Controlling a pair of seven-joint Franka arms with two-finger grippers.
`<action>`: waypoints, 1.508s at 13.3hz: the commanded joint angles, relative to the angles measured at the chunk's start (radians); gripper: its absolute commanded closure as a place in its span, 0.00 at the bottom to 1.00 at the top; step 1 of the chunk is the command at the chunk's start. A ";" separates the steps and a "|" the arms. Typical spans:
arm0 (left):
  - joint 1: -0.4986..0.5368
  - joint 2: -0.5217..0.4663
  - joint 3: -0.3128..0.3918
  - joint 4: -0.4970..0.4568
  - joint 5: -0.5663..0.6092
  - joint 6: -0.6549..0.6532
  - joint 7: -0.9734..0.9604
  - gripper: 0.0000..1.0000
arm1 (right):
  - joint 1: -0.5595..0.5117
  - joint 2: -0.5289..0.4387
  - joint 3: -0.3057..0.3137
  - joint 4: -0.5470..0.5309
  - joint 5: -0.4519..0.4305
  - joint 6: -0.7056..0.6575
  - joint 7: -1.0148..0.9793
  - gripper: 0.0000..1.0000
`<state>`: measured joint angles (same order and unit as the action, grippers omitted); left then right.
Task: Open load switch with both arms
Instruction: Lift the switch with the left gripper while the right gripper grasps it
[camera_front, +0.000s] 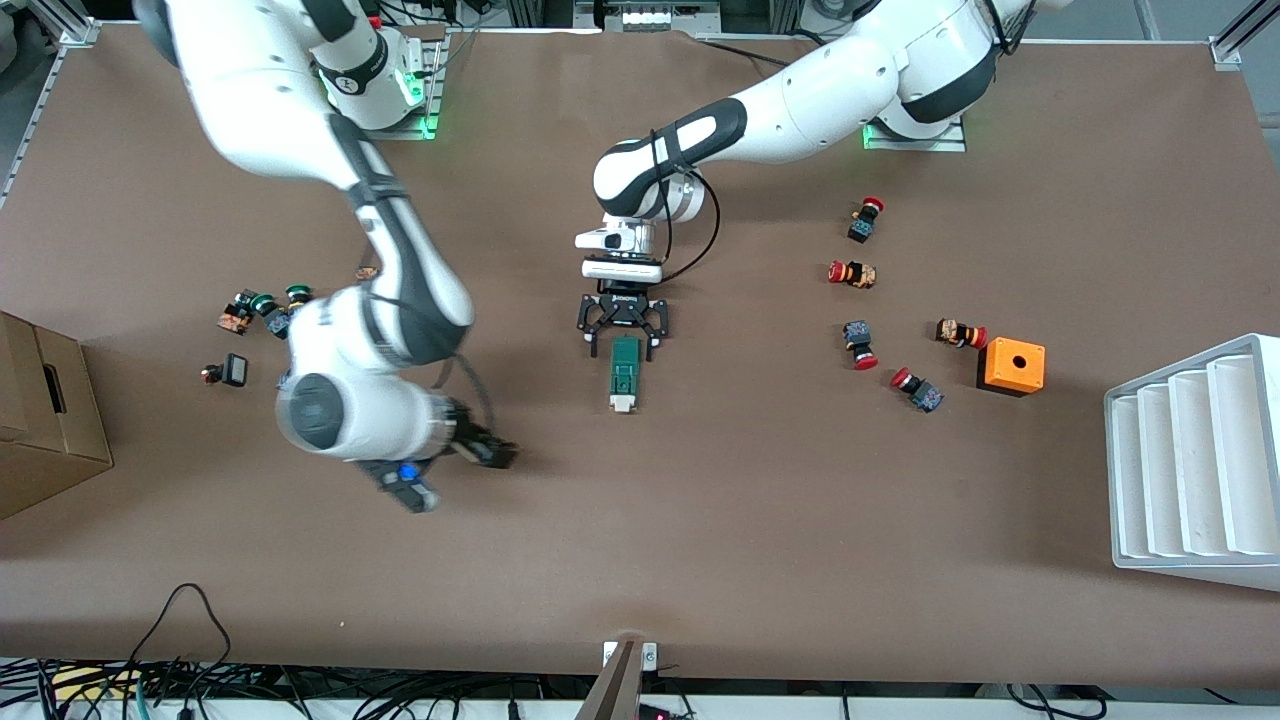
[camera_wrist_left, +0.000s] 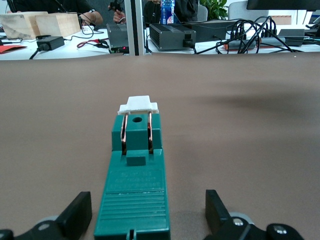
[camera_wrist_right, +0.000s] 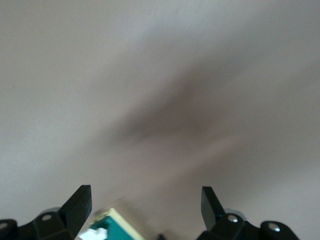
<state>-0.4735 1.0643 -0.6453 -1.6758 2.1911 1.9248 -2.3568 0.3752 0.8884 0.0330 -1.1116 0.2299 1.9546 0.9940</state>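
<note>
The load switch (camera_front: 625, 372) lies flat in the middle of the table, a slim dark-green block whose white tab (camera_front: 622, 404) points toward the front camera. In the left wrist view the load switch (camera_wrist_left: 135, 200) shows two copper strips and its white tab (camera_wrist_left: 138, 105). My left gripper (camera_front: 622, 338) is open and stands astride the switch's untabbed end, with a gap between each finger and the block, as the left gripper (camera_wrist_left: 147, 220) shows. My right gripper (camera_front: 490, 452) hangs open over bare table toward the right arm's end. A green and white corner of the load switch (camera_wrist_right: 112, 227) shows low in its blurred view, near one finger of the right gripper (camera_wrist_right: 146, 210).
Several red-capped push buttons (camera_front: 860, 343) and an orange cube with a hole (camera_front: 1012, 365) lie toward the left arm's end, with a white ribbed tray (camera_front: 1195, 460) at that edge. Green-capped buttons (camera_front: 265, 305) and a cardboard box (camera_front: 45, 415) sit toward the right arm's end.
</note>
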 joint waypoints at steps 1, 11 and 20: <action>-0.004 0.029 -0.001 0.019 0.032 -0.017 -0.015 0.15 | 0.069 0.062 -0.010 0.050 0.035 0.053 0.190 0.03; -0.002 0.042 -0.001 0.019 0.056 -0.024 -0.056 0.75 | 0.174 0.202 -0.016 0.153 0.127 0.064 0.596 0.06; -0.004 0.042 -0.002 0.019 0.056 -0.024 -0.059 0.74 | 0.179 0.204 -0.021 0.177 0.134 0.076 0.659 0.10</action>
<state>-0.4764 1.0666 -0.6502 -1.6905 2.1992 1.8600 -2.3948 0.5465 1.0766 0.0235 -0.9704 0.3392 2.0385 1.6189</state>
